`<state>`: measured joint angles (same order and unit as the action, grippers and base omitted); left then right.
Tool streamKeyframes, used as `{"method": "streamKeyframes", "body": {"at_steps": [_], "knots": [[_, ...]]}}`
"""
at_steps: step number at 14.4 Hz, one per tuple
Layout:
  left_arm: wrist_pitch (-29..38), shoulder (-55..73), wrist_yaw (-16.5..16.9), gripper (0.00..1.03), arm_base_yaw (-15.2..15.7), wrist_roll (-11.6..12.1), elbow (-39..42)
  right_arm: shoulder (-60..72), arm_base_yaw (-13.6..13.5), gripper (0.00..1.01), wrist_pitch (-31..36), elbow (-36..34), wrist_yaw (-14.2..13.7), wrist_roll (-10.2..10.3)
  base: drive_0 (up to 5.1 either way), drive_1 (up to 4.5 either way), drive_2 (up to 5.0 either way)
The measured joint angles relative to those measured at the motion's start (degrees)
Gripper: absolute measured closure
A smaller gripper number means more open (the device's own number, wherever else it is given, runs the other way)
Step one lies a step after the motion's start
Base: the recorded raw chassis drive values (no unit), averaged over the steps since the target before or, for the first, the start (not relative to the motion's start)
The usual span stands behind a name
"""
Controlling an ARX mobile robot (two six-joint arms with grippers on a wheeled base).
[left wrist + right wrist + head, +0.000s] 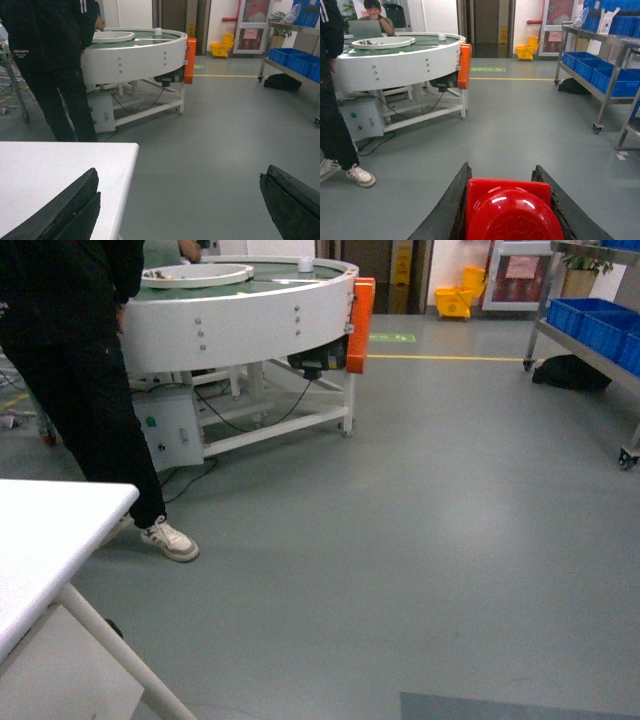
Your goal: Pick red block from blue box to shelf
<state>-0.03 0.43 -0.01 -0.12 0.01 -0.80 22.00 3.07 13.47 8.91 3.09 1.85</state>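
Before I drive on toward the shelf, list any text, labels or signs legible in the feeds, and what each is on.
None can be read.
Green floor marking: too blurred.
Yellow caution sign in the doorway: too small.
Red poster on the glass door: blurred.
White print on the person's black jacket: illegible.
Red block in the right gripper: embossed marks, unreadable.

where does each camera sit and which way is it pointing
Head: rides high on the robot, slanting down over grey floor toward the round white conveyor and a standing person; no arms show, only a white table corner.
Left wrist: low, facing forward; the left gripper shows, jaws wide apart and empty.
Right wrist: low, facing forward toward the steel shelf with blue boxes; the right gripper shows, jaws shut on the red block.
Shared: all three see the conveyor and the yellow mop bucket.
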Motion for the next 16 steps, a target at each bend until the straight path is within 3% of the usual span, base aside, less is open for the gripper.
{"method": "streamKeyframes", "body": {"at_steps": [16], "knots": [[-0.2, 0.0, -0.1, 0.05, 0.0, 0.0, 0.0, 0.0, 0.0, 0.73, 0.1, 0.0, 0.0, 0.0, 0.1, 4.39, -4.3]]}}
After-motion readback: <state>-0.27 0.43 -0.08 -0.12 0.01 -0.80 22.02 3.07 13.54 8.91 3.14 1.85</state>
